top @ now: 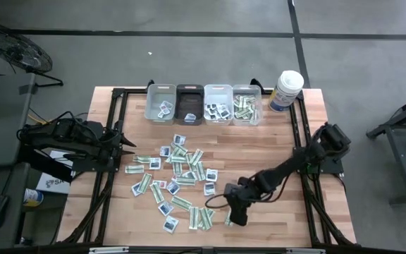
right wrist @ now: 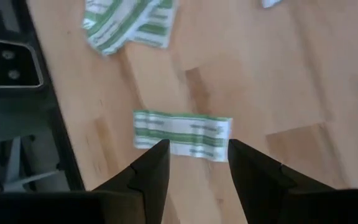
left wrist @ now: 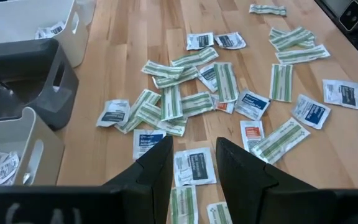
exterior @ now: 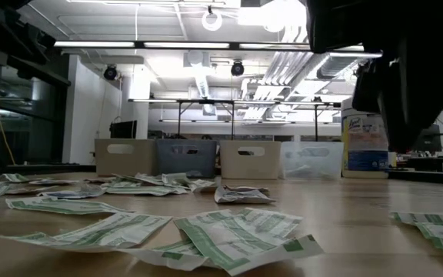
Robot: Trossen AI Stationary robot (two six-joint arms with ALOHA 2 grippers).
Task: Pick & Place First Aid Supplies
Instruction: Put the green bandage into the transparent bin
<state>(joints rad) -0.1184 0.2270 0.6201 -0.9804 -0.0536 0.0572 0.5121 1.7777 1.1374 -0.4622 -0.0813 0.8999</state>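
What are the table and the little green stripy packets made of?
The table looks like pale wood planks joined together: you can see grain and seams. The green-striped packet under the right gripper looks like thin matte paper, with crimped ends; I can't be sure.

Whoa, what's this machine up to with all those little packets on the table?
It is sorting first aid packets off a wooden table into four small bins at the back. The right gripper hangs low over one green-and-white strip near the table's front, jaws open either side of it, not yet gripping. The left gripper waits by the left edge, jaws apart and empty. Most packets lie loose.
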